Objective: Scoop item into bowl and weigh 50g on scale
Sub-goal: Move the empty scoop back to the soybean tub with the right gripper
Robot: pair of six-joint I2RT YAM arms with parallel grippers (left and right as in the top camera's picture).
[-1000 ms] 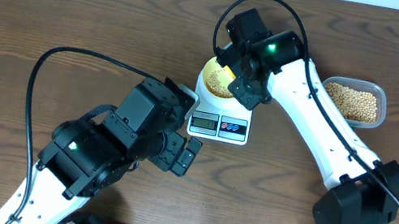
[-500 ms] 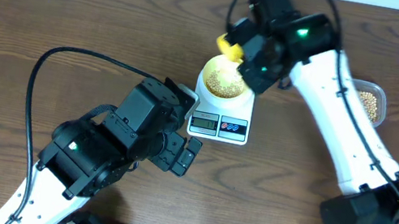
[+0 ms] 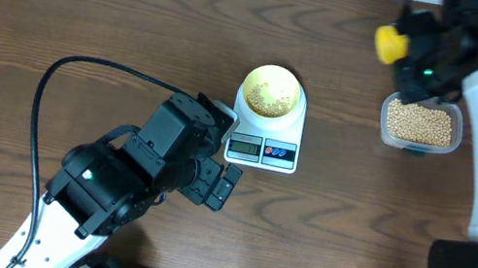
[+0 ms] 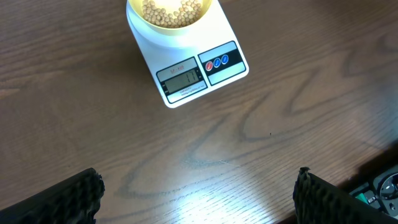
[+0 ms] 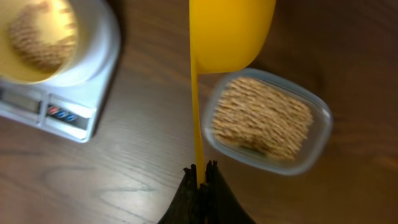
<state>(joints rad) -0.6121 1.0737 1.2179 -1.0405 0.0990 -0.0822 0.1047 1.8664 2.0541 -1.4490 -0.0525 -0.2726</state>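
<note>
Many round tan beans cover the bottom of the smooth cream bowl.

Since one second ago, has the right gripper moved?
Yes. The right gripper, shut on the spoon, went rightward, away from the bowl on the scale, to near the tub.

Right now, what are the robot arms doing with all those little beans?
The right gripper is shut on the handle of a yellow spoon and holds it in the air next to a clear tub full of beans. The bowl sits on the white scale with some beans already in it. The left gripper hangs open near the scale, holding nothing.
</note>
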